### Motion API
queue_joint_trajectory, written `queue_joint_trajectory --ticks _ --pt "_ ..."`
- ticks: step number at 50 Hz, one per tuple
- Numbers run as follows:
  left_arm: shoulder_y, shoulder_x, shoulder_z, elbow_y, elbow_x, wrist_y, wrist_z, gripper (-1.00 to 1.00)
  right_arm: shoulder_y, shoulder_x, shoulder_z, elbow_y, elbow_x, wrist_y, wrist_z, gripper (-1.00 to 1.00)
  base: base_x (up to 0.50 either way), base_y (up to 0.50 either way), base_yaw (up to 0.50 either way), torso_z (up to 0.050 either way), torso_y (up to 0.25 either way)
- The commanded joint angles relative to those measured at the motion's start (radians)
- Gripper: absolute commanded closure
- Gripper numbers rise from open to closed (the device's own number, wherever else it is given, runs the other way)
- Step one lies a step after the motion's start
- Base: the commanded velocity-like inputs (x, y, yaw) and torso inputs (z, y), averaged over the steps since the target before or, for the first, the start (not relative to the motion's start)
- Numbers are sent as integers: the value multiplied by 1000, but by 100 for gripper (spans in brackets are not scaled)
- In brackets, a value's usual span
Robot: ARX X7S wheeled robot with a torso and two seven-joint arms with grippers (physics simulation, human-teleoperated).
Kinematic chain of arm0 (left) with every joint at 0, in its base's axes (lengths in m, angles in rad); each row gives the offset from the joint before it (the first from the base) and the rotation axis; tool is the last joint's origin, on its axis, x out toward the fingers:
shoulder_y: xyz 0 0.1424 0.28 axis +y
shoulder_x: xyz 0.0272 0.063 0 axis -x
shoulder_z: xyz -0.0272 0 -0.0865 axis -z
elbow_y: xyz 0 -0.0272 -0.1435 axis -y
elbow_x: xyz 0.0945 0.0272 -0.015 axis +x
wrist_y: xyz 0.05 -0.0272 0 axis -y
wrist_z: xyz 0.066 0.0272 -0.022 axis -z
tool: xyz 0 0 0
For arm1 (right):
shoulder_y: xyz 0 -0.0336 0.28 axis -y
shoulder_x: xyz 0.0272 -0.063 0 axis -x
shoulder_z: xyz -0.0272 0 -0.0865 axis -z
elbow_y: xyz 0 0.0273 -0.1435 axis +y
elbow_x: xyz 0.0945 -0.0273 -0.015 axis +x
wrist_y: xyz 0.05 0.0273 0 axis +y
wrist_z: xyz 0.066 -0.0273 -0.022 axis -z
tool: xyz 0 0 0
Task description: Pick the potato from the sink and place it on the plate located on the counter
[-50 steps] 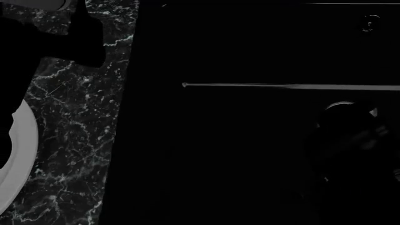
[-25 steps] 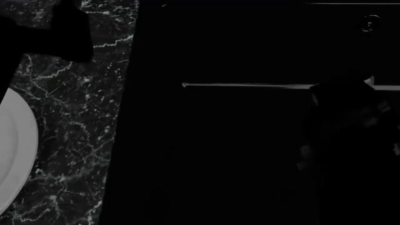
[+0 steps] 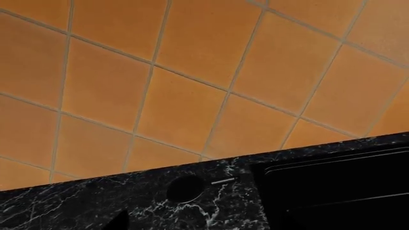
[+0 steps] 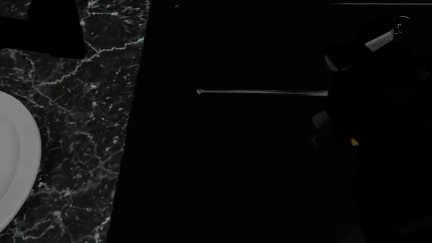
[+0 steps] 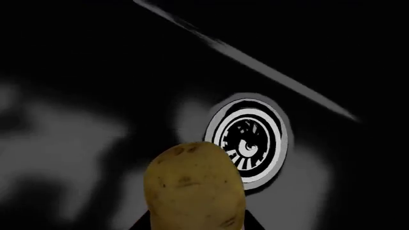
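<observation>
On my head view the plate [image 4: 17,162] sits at the near left, on the marbled worktop [image 4: 81,152], only its right part in frame. To its right the sink [image 4: 236,167] fills most of the picture, with its thin pale ridge [image 4: 260,92] running across the middle. My right arm is a dark mass over the right side of the basin, and a small yellow speck of the potato [image 4: 353,142] shows against it. The right wrist view shows the potato [image 5: 195,184] close up, above the round drain [image 5: 248,141]; two dark tips flank its base, but I cannot tell how firmly the right tool grips it. The left wrist view shows the worktop's far part with a round black object on it, the orange tiled wall [image 3: 191,86] and part of the sink; the left tool's dark tips just show at the bottom edge.
</observation>
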Motion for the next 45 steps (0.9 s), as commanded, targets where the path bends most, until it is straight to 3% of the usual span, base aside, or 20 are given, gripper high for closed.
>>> queue_joint_trajectory --ticks 1,12,21,36,45 --pt "-15 -60 -39 2 -279 18 -190 -100 -64 99 66 -446 -68 190 -114 100 0 0 0 0 0" --pt "-22 -80 -35 -3 -339 35 -225 -100 -108 209 197 -811 15 352 -165 100 0 0 0 0 0" --pt "-18 -86 -13 -8 -350 63 -227 -100 -132 263 319 -966 62 422 -182 100 0 0 0 0 0" --pt "-21 -97 -8 -9 -407 72 -275 -100 -174 294 433 -1053 125 445 -144 100 0 0 0 0 0" --pt "-21 -96 -21 -9 -490 81 -317 -100 -154 338 445 -1084 340 447 2 100 0 0 0 0 0"
